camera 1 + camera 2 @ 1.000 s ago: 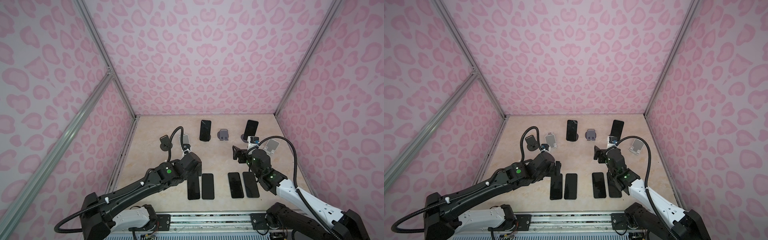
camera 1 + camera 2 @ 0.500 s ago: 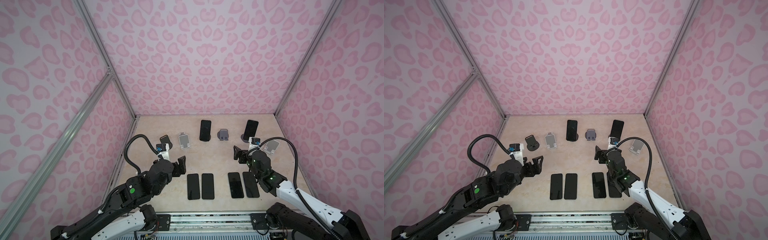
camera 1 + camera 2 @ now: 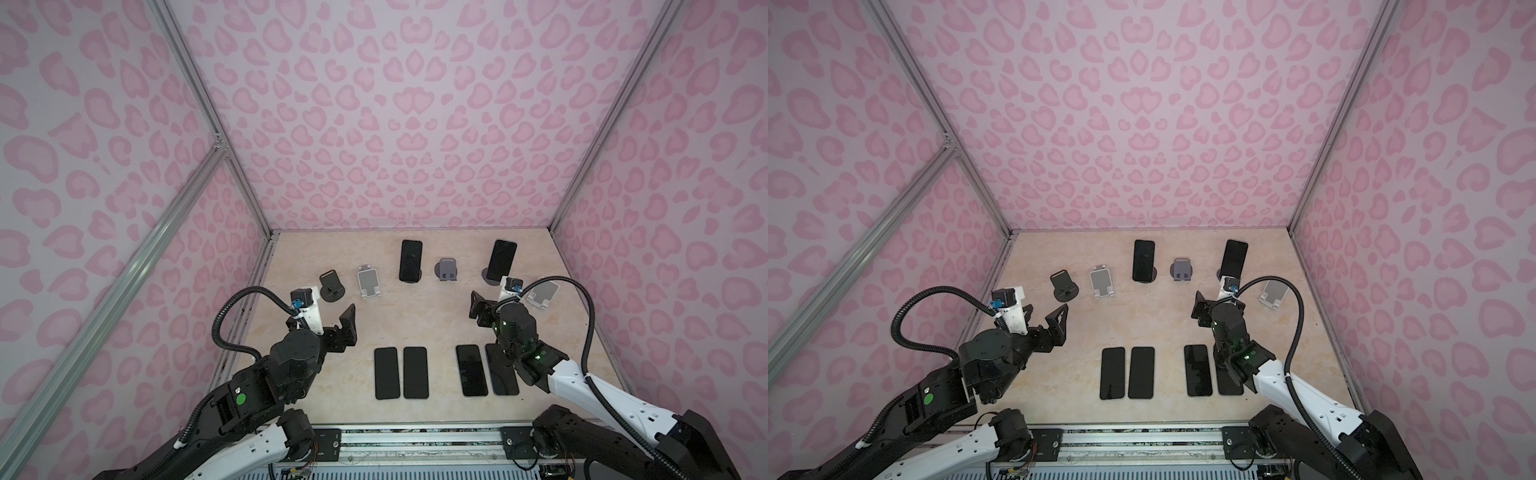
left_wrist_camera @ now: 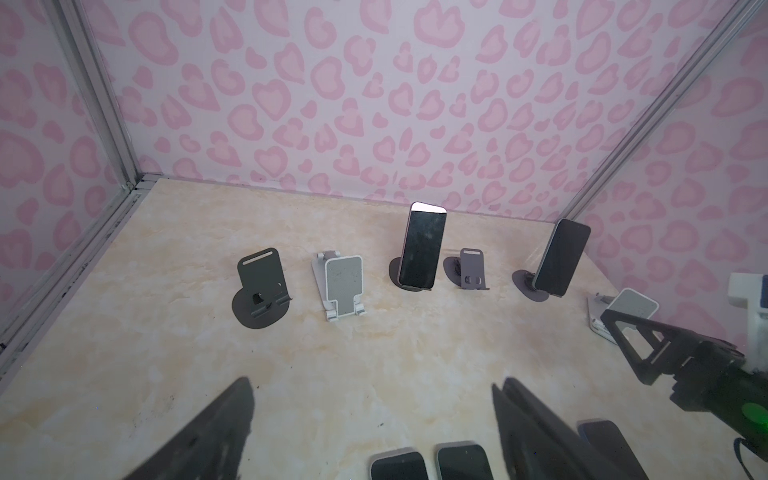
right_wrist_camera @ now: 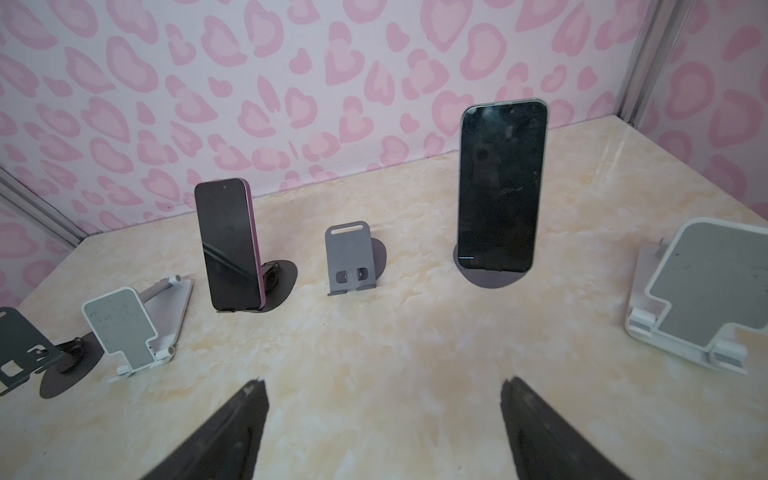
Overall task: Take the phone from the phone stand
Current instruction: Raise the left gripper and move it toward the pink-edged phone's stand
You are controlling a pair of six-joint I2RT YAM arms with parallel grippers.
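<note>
Two phones stood propped at the far side of the beige marbled surface (image 3: 415,316): a black-screened pink-edged centre phone (image 3: 410,260) on its dark round-based stand (image 5: 284,276), and a black-screened right phone (image 3: 501,259) on a like stand. Four flat black phones (image 3: 387,372) lay in a near row. The left end effector (image 4: 371,382) and right end effector (image 5: 384,381) both hovered spread apart, empty, well short of the stands

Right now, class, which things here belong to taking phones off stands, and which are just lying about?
Belong: middle upright phone, right upright phone, their stands, open left claw, open right claw.
Lying about: four flat phones, four empty stands.
</note>
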